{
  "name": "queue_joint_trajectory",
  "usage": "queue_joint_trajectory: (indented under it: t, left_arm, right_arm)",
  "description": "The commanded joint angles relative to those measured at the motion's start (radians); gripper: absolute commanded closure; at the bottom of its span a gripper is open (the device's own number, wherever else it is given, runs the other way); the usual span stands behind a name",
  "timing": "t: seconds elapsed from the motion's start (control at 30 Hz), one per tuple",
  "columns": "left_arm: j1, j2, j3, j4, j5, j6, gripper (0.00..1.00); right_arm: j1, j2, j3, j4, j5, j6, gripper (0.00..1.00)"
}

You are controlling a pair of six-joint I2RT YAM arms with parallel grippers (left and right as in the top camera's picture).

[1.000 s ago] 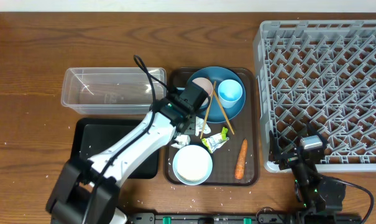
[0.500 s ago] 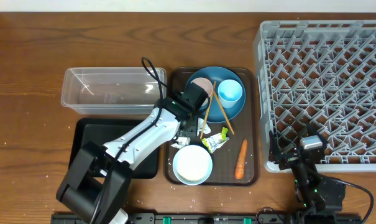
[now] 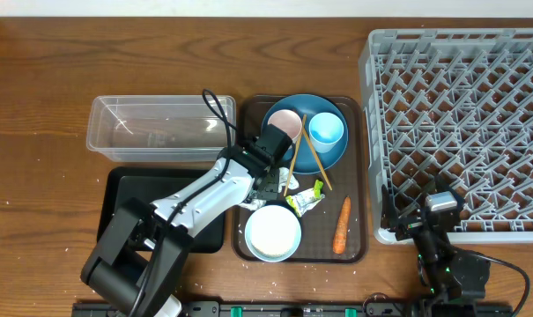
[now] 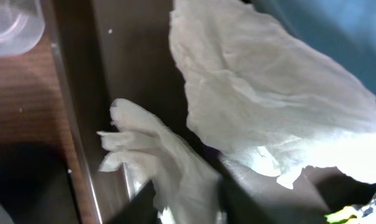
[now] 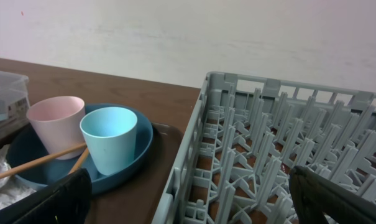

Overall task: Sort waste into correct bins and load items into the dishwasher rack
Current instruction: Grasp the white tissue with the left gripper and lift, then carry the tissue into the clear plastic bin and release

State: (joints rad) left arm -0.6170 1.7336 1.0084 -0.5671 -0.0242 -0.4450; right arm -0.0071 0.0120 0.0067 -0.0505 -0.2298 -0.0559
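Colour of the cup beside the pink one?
The cup is light blue; the right wrist view shows it best.

The left arm (image 3: 196, 201), white-shelled with black joints, reaches diagonally from the near edge of the bench (image 3: 37, 132), wrist pitched down. The left pincer (image 3: 269, 182) has its jaws drawn narrow, apparently clamped on a crumpled white paper tissue (image 4: 169, 168). The right arm (image 3: 440, 251) sits folded at the near edge, with the right pincer (image 5: 188, 199) spread wide and holding nothing.
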Motion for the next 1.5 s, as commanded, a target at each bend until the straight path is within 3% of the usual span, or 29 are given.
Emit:
queue_joint_trajectory:
  t: [0.0, 0.7, 1.1, 1.47]
  left_arm:
    - [0.005, 0.006, -0.002, 0.001, -0.003, 0.006, 0.91]
    - [0.049, -0.446, 0.008, -0.017, -0.222, 0.006, 0.94]
    - [0.357, -0.402, 0.007, 0.141, -0.227, 0.006, 0.94]
    - [0.418, -0.22, 0.007, 0.237, -0.163, 0.006, 0.94]
  right_arm:
    - [-0.006, -0.005, -0.001, -0.005, 0.005, -0.005, 0.01]
    - [-0.006, -0.005, -0.001, -0.005, 0.005, -0.005, 0.01]
    - [-0.006, -0.005, -0.001, -0.005, 0.005, -0.005, 0.01]
    - [-0.006, -0.005, -0.001, -0.005, 0.005, -0.005, 0.01]
